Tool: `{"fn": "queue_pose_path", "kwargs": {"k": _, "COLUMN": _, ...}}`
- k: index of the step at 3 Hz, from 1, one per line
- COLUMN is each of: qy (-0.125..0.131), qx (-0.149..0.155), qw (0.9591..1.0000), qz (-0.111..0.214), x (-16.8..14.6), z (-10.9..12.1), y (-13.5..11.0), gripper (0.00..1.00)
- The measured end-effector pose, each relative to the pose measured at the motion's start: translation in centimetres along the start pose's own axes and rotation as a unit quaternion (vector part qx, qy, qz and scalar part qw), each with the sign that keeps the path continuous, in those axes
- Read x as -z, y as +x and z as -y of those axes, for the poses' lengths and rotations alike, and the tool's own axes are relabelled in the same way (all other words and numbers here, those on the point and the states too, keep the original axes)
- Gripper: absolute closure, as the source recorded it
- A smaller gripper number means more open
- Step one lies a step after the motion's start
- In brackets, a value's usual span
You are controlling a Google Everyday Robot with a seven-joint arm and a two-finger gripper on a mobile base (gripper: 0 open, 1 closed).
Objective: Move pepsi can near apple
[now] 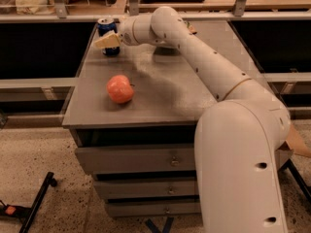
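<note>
The claw reaches to the desk's far left corner and lies across the front of the can, apparently touching it. Whether it is gripping, or how far open it is, cannot be told. The apple sits well apart, nearer the front edge.

Warm, fairly dim indoor light falls from above onto the grey metal drawer cabinet. The glossy white robot arm throws a broad soft shadow across the cabinet top, right of the round orange-red apple. At the top's far-left corner, the pale gripper catches light against the dark blue pepsi can. The recesses on either side of the cabinet are near-black.
</note>
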State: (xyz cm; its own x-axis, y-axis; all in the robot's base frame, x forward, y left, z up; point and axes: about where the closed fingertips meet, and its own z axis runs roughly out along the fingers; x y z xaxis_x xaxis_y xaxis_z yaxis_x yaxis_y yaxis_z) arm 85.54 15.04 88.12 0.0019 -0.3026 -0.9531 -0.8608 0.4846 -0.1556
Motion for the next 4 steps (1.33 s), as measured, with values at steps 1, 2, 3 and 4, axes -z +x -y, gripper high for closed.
{"fn": "queue_pose_path", "kwargs": {"k": 1, "qy": 0.008, "qx": -0.006, "qw": 0.9999, "qz": 0.004, "x": -0.5, "z": 0.6, "y": -0.2, "gripper": 0.39}}
{"fn": "queue_pose_path", "kwargs": {"k": 2, "qy": 0.002, "qx": -0.016, "qw": 0.9999, "qz": 0.000, "x": -0.2, "z": 0.9, "y": -0.4, "gripper": 0.63}}
{"fn": "queue_pose_path", "kwargs": {"k": 3, "qy": -0.022, "qx": -0.028, "qw": 0.9994, "qz": -0.003, "x": 1.1, "z": 0.7, "y": -0.9, "gripper": 0.86}}
{"fn": "queue_pose_path", "kwargs": {"k": 4, "qy": -0.056, "qx": -0.036, "qw": 0.9978, "qz": 0.010, "x": 3.6, "z": -0.4, "y": -1.3, "gripper": 1.00}}
